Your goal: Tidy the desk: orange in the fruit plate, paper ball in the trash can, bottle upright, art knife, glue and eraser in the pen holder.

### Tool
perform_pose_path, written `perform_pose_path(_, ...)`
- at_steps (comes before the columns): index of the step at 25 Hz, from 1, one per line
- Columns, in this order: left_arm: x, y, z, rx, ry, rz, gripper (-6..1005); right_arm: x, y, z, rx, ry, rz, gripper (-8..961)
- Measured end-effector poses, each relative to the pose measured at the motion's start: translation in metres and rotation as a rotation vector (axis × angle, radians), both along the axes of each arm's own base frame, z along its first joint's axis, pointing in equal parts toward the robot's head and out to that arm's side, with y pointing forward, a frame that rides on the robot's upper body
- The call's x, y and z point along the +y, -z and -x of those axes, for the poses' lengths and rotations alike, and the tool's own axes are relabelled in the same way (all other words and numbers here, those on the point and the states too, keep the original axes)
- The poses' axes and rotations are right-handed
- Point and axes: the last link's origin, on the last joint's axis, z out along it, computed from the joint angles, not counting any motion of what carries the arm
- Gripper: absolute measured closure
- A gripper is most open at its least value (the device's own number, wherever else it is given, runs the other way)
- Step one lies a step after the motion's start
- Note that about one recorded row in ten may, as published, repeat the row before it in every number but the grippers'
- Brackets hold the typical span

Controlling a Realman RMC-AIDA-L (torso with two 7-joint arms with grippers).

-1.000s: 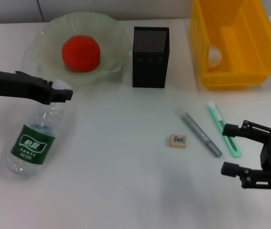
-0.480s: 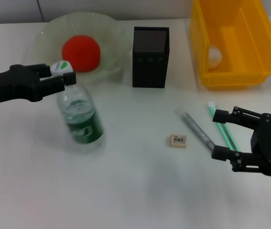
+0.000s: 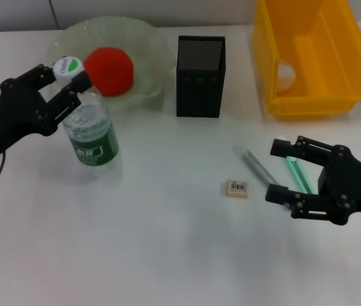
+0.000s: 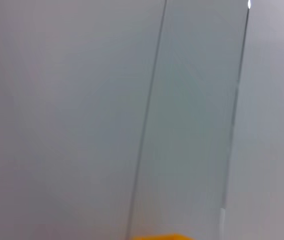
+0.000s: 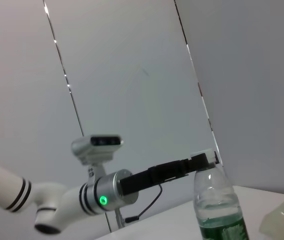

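Observation:
My left gripper (image 3: 70,75) is shut on the white-capped neck of the clear water bottle (image 3: 91,139), which stands nearly upright on the table in front of the fruit plate. The right wrist view also shows the bottle (image 5: 217,210) with the left gripper on its cap. The orange (image 3: 108,70) lies in the pale green fruit plate (image 3: 148,48). The eraser (image 3: 237,188), the grey glue stick (image 3: 256,164) and the green art knife (image 3: 295,169) lie on the table. My right gripper (image 3: 274,171) is open, its fingers above the table and partly covering the glue stick and the knife. The black mesh pen holder (image 3: 200,76) stands behind.
A yellow bin (image 3: 311,57) stands at the back right with the white paper ball (image 3: 285,75) inside. The left wrist view shows only a wall and a sliver of the yellow bin (image 4: 157,237).
My left gripper has raised the bottle from lying flat to nearly upright and drawn it towards the plate. My right gripper has moved left over the knife and glue stick.

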Motion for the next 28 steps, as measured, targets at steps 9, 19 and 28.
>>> perform_pose_path(9, -0.011, 0.021, 0.009, 0.044, -0.022, -0.247, 467, 0.007, 0.010, 0.004, 0.004, 0.016, 0.008, 100)
perform_pose_path(19, -0.011, 0.030, 0.012, 0.084, -0.064, -0.335, 447, 0.010, 0.015, 0.007, 0.006, 0.023, 0.012, 100)
perform_pose_path(28, -0.049, -0.002, 0.017, -0.058, -0.003, -0.423, 235, 0.009, 0.011, 0.004, 0.017, 0.037, -0.007, 101)
